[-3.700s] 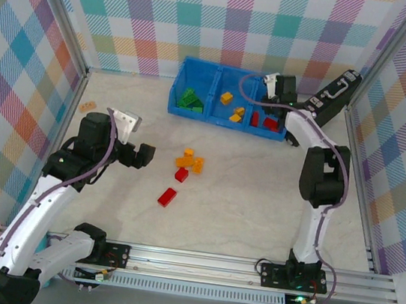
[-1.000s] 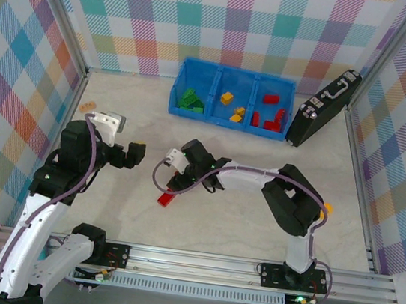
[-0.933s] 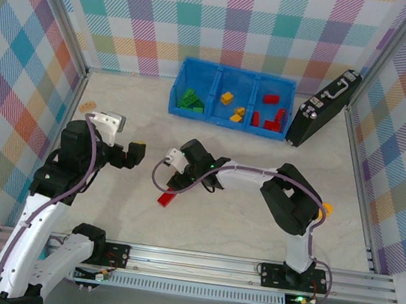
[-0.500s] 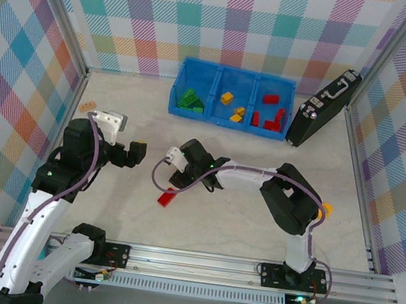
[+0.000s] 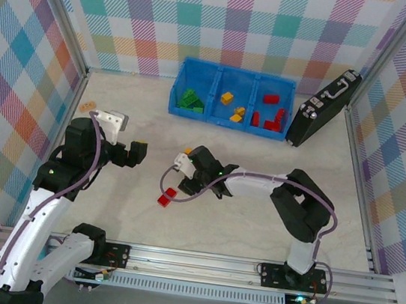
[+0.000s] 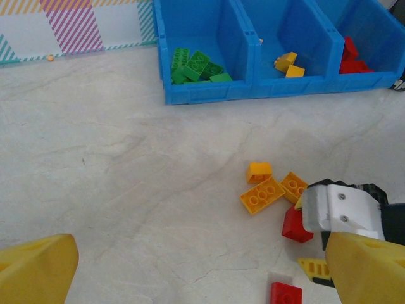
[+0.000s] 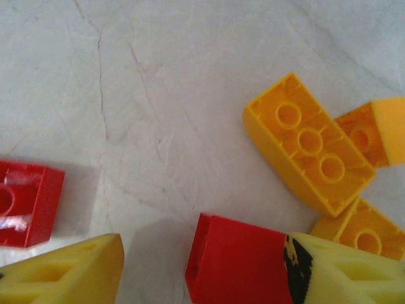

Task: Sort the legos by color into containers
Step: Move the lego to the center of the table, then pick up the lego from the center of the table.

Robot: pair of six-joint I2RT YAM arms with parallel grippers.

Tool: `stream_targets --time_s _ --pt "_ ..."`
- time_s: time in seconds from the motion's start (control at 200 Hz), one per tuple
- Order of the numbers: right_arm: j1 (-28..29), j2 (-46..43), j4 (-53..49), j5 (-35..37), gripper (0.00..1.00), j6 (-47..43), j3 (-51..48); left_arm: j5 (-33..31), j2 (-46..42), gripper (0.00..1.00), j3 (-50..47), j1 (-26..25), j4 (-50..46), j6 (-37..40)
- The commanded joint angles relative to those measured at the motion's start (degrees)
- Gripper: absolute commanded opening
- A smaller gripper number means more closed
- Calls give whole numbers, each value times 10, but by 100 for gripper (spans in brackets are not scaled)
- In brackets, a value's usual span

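Loose legos lie mid-table. In the right wrist view a red brick (image 7: 237, 263) sits between my right gripper's (image 7: 202, 253) spread yellow fingers. The right finger touches it and a gap separates it from the left finger. Yellow-orange bricks (image 7: 310, 152) lie just beyond, and another red brick (image 7: 28, 202) lies to the left. The right gripper (image 5: 185, 185) is low over the pile, with the second red brick (image 5: 166, 196) beside it. My left gripper (image 5: 139, 154) hovers open to the left, its fingers (image 6: 38, 272) empty. The blue tray (image 5: 226, 121) holds green (image 5: 190, 98), yellow (image 5: 231, 104) and red (image 5: 272, 116) bricks, each colour in its own compartment.
A black case (image 5: 322, 108) leans against the right wall beside the tray. A small orange scrap (image 5: 87, 107) lies near the left wall. The right arm (image 5: 259, 181) stretches across the middle of the table. Checked walls and metal rails enclose the table.
The right arm left the tray and came down onto the loose pile. Over the last second its gripper shifted slightly right around a red brick. The left arm barely moved.
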Motion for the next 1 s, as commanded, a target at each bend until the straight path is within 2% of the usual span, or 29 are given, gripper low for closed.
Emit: stream_targets --time_s 0.0,0.36,0.61,0.995 --pt "-4 -32 17 -22 71 -23 -27 12 -3 100 -5 9 5 -4" --pt "-10 -89 44 -45 75 -91 -57 -1 -5 100 -8 9 8 1" --pt "-41 -57 20 -61 80 -100 -28 3 7 100 -9 11 9 5" --pt "-61 0 -83 -166 95 -175 43 26 28 100 -9 21 11 7"
